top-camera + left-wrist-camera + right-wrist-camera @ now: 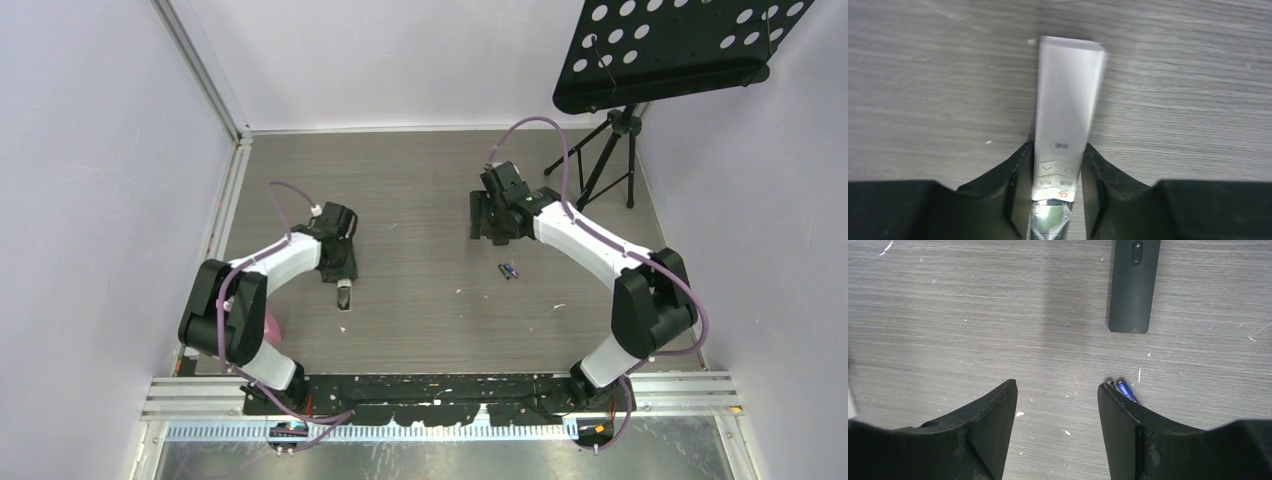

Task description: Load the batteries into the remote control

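Batteries (pixel 1123 389) are down on the table (pixel 430 160) in a tight little cluster. A blue one shows plainly, the rest are tucked behind one finger of the right gripper (pixel 1057 385). That gripper hangs over them, jaws wide, nothing between. Beyond it, apart from the cells, a black remote (pixel 1134 285) lies flat, buttons up.

Over on the other side, well apart, the left gripper (pixel 1057 147) has narrowed onto a white remote (pixel 1065 100). A finger presses each long edge near the button end, and the plain end sticks out ahead.

The table is grey wood-grain, dotted with white flecks (pixel 1019 414). Pale walls (pixel 100 150) box it in on three sides. A metal rail (pixel 450 395) runs along the near edge, and a black perforated stand (pixel 680 45) on a tripod fills the far right corner.
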Robot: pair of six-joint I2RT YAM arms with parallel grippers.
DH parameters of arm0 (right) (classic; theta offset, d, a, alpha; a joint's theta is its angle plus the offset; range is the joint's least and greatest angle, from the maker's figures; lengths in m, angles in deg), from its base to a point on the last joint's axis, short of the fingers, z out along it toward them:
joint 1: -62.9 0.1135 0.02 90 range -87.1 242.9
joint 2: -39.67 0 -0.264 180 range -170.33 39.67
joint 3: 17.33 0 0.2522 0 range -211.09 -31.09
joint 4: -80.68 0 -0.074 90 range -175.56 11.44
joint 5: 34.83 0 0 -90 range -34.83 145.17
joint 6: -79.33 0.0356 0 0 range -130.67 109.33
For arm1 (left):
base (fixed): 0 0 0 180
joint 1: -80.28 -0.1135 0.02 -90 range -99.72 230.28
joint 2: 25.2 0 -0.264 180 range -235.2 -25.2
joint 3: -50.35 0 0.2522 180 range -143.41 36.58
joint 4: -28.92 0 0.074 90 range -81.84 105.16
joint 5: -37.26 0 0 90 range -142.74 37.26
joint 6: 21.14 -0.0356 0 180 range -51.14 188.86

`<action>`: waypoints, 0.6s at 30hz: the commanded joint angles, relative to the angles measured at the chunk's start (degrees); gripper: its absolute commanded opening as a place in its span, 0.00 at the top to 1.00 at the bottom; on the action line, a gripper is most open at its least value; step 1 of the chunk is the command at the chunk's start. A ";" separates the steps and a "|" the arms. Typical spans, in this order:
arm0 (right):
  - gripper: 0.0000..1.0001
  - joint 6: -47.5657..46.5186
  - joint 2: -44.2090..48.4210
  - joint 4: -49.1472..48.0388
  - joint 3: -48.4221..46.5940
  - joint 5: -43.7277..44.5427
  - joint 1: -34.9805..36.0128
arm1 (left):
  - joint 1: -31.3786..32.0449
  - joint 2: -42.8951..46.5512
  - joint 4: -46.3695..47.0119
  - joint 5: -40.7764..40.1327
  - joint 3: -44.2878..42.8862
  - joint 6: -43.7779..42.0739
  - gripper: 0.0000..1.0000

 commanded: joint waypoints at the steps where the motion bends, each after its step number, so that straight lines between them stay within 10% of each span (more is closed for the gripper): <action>1: 0.35 2.41 5.69 -4.07 2.98 -4.88 0.13 | 4.07 -3.90 -1.83 -4.05 -3.62 -1.28 0.73; 6: 0.35 5.21 9.44 -7.74 6.47 -14.10 0.15 | 5.57 -1.06 0.79 4.42 -4.17 -3.76 1.00; 18: 0.23 38.67 19.03 -40.13 22.95 -24.61 0.20 | 6.75 6.66 14.34 45.48 -6.94 9.84 1.00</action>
